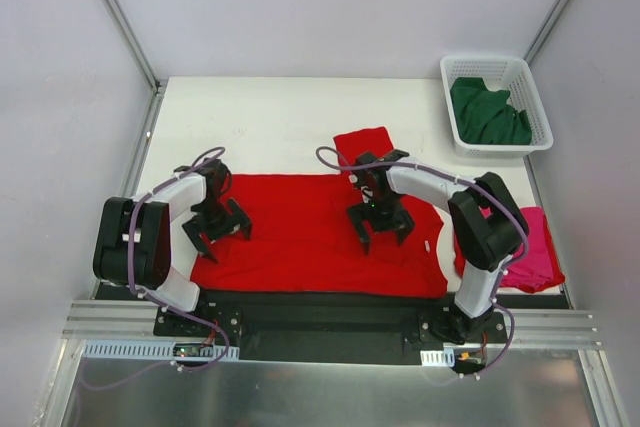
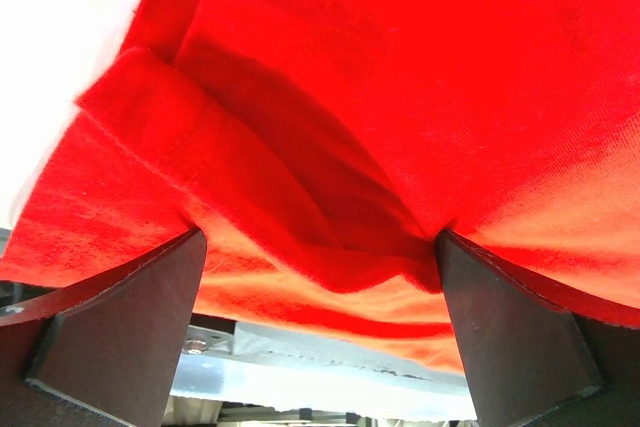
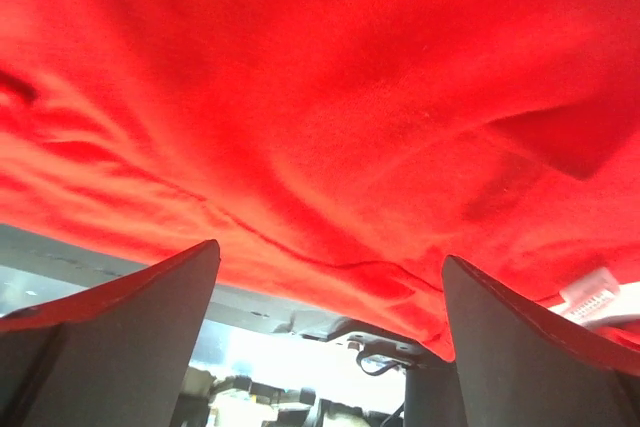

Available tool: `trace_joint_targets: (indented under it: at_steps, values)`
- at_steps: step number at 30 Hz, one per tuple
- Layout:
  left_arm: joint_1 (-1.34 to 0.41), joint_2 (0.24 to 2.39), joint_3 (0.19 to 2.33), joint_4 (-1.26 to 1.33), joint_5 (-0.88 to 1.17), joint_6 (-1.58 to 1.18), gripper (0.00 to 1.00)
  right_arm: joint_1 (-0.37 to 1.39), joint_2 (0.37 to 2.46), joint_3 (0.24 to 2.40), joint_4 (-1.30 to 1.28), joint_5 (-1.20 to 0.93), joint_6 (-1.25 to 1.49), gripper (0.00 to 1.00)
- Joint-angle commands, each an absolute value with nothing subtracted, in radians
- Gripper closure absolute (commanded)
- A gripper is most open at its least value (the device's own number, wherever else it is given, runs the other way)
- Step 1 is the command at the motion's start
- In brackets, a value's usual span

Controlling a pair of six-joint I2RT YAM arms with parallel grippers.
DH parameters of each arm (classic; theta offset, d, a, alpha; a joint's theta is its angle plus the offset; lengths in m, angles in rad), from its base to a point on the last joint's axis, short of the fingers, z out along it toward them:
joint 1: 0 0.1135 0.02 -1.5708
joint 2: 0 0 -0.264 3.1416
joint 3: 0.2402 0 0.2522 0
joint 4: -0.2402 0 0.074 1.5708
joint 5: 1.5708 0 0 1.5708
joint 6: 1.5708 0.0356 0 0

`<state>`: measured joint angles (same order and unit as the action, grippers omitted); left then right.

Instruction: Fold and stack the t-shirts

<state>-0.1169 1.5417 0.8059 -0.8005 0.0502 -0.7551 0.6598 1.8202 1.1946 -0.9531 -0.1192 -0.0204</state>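
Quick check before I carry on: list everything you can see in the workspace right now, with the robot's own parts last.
table: one, white, fills the work area
red t-shirts: two, bright red, one spread across the near middle of the table, with a sleeve pointing to the far side, the other folded under the pink t-shirt
pink t-shirt: one, magenta-pink, folded at the near right corner
green t-shirt: one, dark green, bunched inside the basket
basket: one, white lattice, far right corner
left gripper: one, black, open, over the left end of the spread red t-shirt, holding nothing
right gripper: one, black, open, over the spread red t-shirt to the right of its middle, holding nothing
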Motion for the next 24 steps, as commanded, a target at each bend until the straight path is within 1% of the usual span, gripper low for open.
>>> trace_joint_targets:
  at_steps: [1,3,4,6,8,10,12,14,15,18,24]
  values:
    - [-0.114,1.496,0.850,-0.922,0.005,-0.723,0.01,0.628,1.733,1.339,-1.038,-0.065,-0.044,0.04]
    - [-0.114,1.480,0.960,-1.024,-0.075,-0.700,0.01,0.603,1.736,1.409,-1.072,-0.052,-0.070,0.04]
    - [-0.109,1.473,0.997,-1.049,-0.104,-0.684,0.01,0.572,1.744,1.486,-1.094,-0.046,-0.080,0.04]
    - [-0.103,1.450,1.079,-1.078,-0.141,-0.666,0.01,0.539,1.796,1.557,-1.111,-0.054,-0.109,0.04]
    - [-0.098,1.450,1.130,-1.085,-0.126,-0.657,0.01,0.482,1.842,1.661,-1.137,-0.086,-0.107,0.04]
    - [-0.098,1.471,1.201,-1.083,-0.051,-0.664,0.01,0.444,1.906,1.715,-1.129,-0.136,-0.094,0.04]
    - [-0.103,1.489,1.236,-1.065,0.036,-0.670,0.01,0.437,1.945,1.796,-1.120,-0.121,-0.104,0.04]
    - [-0.107,1.494,1.235,-1.014,0.080,-0.678,0.01,0.428,2.008,1.853,-1.108,-0.115,-0.101,0.04]
    - [-0.110,1.493,1.217,-0.987,0.137,-0.675,0.01,0.423,2.028,1.899,-1.101,-0.120,-0.098,0.04]
    - [-0.110,1.482,1.163,-0.873,0.198,-0.647,0.01,0.411,2.103,1.974,-1.057,-0.127,-0.092,0.04]
    - [-0.110,1.476,1.137,-0.773,0.317,-0.603,0.01,0.400,2.261,2.121,-1.026,-0.084,-0.140,0.04]
